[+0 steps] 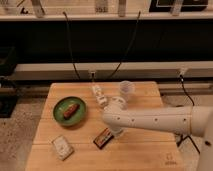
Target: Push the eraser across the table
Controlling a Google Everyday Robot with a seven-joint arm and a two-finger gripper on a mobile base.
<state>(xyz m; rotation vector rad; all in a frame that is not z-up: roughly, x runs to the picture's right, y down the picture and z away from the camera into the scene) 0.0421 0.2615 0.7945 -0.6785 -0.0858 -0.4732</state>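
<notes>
The gripper (116, 131) sat low at centre frame, touching the small flat black eraser with an orange-red label (103, 138) on the light wooden table (145, 155). An off-centre shove might spin it away.

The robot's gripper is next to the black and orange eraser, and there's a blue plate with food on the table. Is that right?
Almost. The plate is green, not blue, as the camera view shows. The rest holds: it has food on it and sits on the table, and the gripper is right beside the black and orange eraser.
</notes>
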